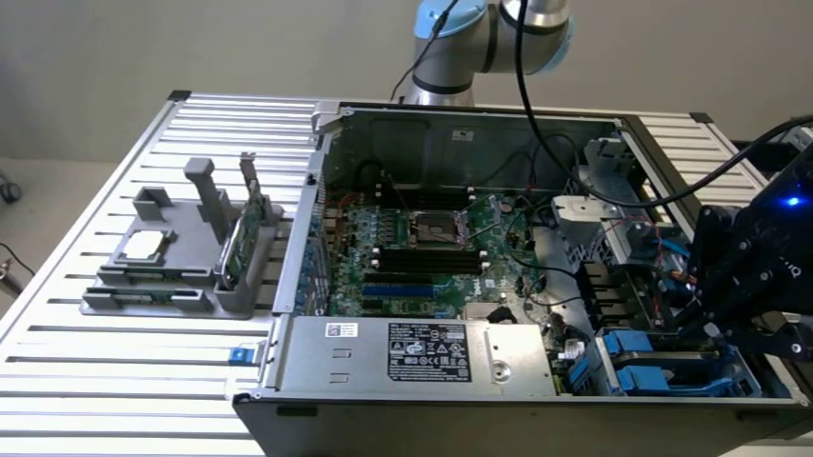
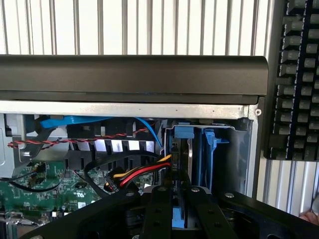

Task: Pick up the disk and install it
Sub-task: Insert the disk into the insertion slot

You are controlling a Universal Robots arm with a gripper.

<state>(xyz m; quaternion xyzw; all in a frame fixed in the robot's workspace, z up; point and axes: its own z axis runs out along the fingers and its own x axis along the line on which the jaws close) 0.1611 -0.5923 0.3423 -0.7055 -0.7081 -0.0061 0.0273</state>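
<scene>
The disk stands on edge in the drive bay at the corner of the open computer case. It shows as a thin dark plate with a blue carrier frame beside it. My gripper reaches down over it, one black finger on each side, shut on the disk. In the exterior view my gripper hangs over the bay at the case's near corner on that view's right, above blue drive carriers. The arm's black body hides the held disk there.
Red, yellow and black cables run close to the bay, over the motherboard. The power supply fills the case's near side. A grey fixture holds a square chip and a green card. A keyboard lies beyond the case.
</scene>
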